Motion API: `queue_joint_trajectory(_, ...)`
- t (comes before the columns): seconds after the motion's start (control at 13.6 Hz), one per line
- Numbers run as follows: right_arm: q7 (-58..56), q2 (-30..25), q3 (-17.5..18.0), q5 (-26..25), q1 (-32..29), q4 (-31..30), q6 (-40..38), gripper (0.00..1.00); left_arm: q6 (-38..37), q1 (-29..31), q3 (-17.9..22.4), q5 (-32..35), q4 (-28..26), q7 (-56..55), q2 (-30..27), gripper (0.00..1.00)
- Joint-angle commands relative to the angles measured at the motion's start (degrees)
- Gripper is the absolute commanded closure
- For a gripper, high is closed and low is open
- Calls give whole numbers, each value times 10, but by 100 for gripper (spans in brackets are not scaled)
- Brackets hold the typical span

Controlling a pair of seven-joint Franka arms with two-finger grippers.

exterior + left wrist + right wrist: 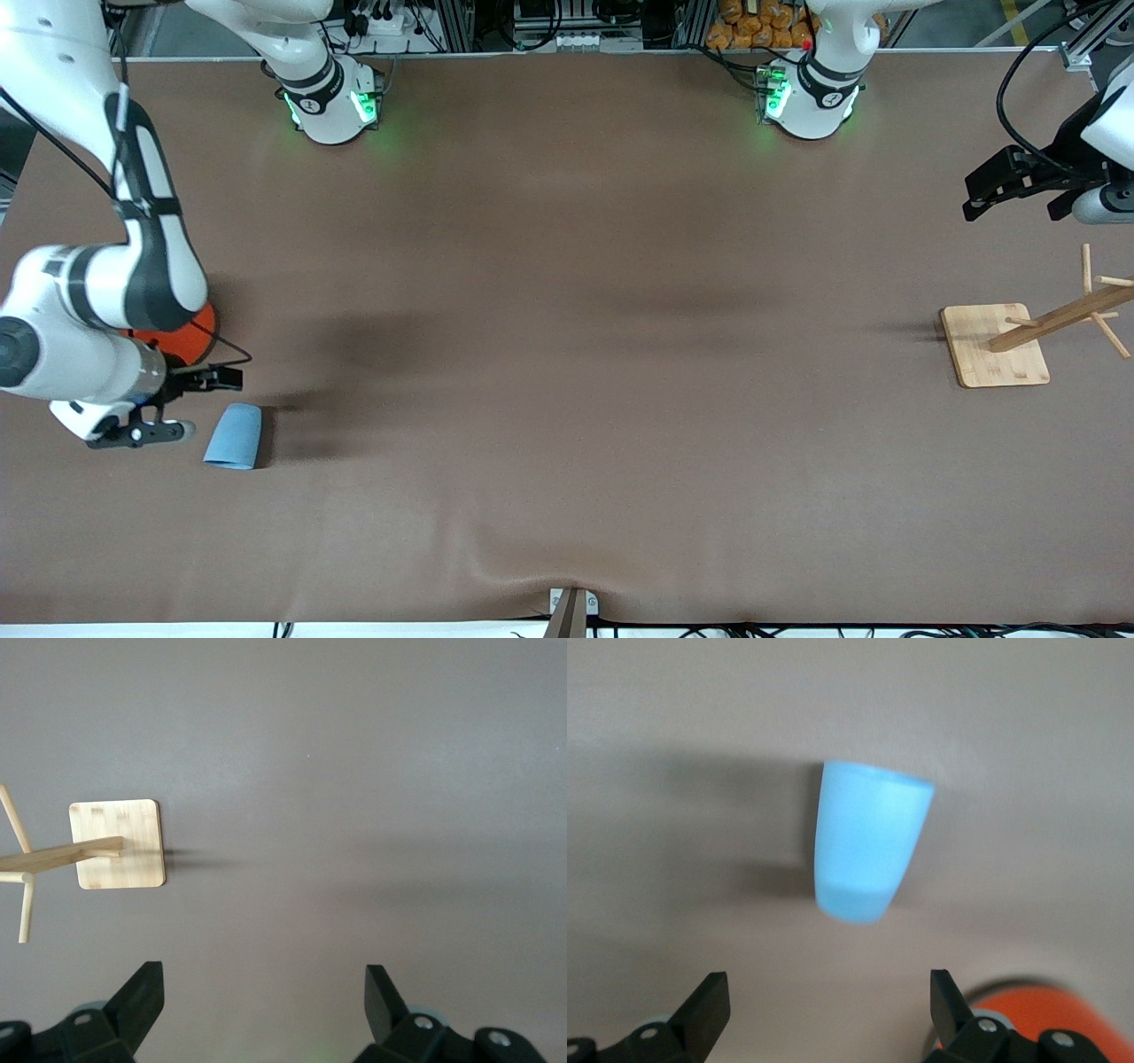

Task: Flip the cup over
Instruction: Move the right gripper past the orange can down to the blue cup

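Blue cup (234,436) on the bench (567,354), beside the spread right claw (190,403). Left claw (1019,190), spread, waits above the wooden rack (994,346).

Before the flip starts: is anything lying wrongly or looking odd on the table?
Yes: the cup lies on its side beside the open right gripper, near the orange can. Nothing spilled or damaged shows.

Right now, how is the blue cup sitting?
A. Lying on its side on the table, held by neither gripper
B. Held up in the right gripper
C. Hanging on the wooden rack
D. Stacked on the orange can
A. The cup lies on its side on the table, and the right gripper is open beside it, not holding it.
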Motion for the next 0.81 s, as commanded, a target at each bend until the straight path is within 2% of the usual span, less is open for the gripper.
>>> queue_joint_trajectory(0.0, -40, 26, 4, -23, 4, 24, 43, 0, -14, 8, -1, -10, 8, 26, -9, 0)
queue_joint_trajectory(0.44, -42, 69, 4, -9, -25, 22, 97, 0, -15, 16, -1, -10, 4, 46, -8, 0)
queue_joint_trajectory(0.66, -41, 95, 4, 63, -44, 25, 127, 0, -15, 25, -1, -8, 7, 61, -6, 0)
queue_joint_trajectory(0.74, -41, 102, 4, 67, -44, 25, 134, 0, -15, 25, -1, -5, 7, 62, -6, 0)
